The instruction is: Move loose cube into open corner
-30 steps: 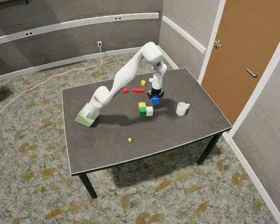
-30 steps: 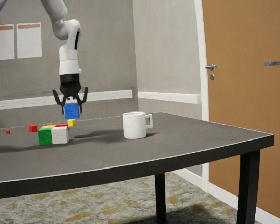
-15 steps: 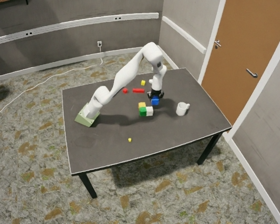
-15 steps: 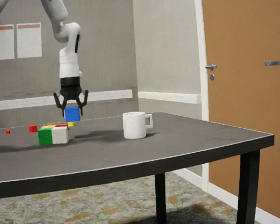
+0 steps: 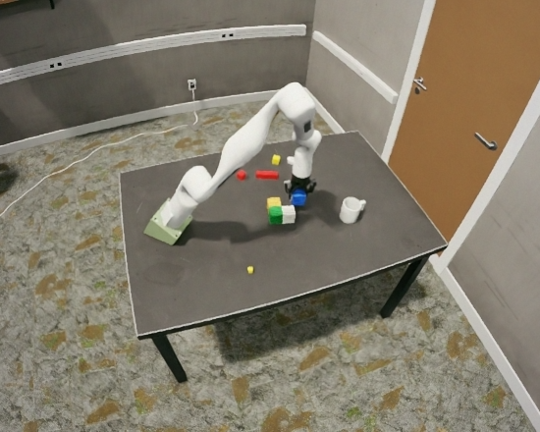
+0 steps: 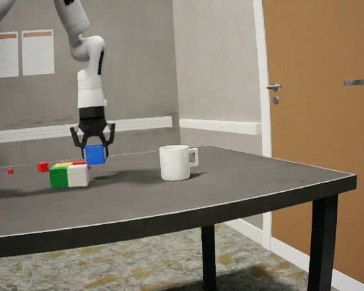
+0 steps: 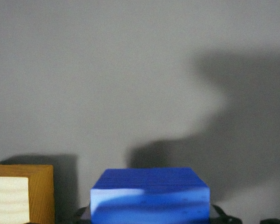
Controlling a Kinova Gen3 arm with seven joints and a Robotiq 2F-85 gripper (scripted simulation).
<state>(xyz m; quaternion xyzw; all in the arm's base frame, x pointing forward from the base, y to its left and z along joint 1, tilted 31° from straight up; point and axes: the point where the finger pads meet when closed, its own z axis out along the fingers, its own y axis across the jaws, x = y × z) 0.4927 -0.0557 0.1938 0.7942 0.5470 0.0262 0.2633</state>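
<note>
My gripper (image 5: 298, 195) (image 6: 94, 157) (image 7: 150, 216) is shut on the blue cube (image 5: 298, 198) (image 6: 94, 154) (image 7: 150, 200), one finger on either side. It holds the cube level above the table, behind and to the right of the white cube (image 5: 288, 214) (image 6: 78, 176) in the top view. The green cube (image 5: 275, 215) (image 6: 58, 177) stands left of the white one, their faces touching. The yellow cube (image 5: 274, 201) (image 6: 61, 164) stands behind the green one. The open corner is right of yellow and behind white. A cube with an orange side (image 7: 41, 195) shows at the wrist view's lower left.
A white mug (image 5: 350, 210) (image 6: 174, 163) stands to the right on the dark table (image 5: 203, 290) (image 6: 253, 185). Behind the cubes lie a red bar (image 5: 267, 175), a red piece (image 5: 241, 175) (image 6: 42, 166) and a small yellow block (image 5: 276, 159). A small yellow piece (image 5: 250, 270) lies near the front.
</note>
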